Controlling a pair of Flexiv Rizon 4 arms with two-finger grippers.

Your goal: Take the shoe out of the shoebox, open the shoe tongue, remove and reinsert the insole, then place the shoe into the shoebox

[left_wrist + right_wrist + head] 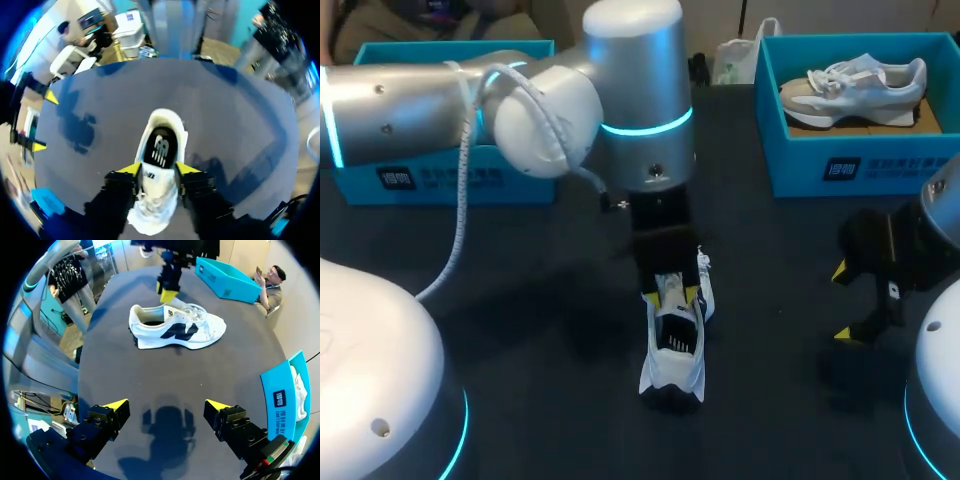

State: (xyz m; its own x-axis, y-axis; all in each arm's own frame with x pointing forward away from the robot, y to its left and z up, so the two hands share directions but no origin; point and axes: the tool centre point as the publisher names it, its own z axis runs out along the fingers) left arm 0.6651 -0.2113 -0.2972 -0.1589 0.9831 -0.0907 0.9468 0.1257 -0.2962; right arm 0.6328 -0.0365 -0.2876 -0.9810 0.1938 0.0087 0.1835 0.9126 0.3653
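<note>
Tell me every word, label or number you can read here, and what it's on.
Right shoebox label: white print on black, too small to read.
Left shoebox label: the same, blurred.
Shoe side and insole: logo marks only, no readable words.

L: your left arm comes in to mid-scene, claw [671, 294] pointing down, pinching the shoe [670, 372] from both sides | R: your right claw [169, 405] off to the side, fingers spread wide
</note>
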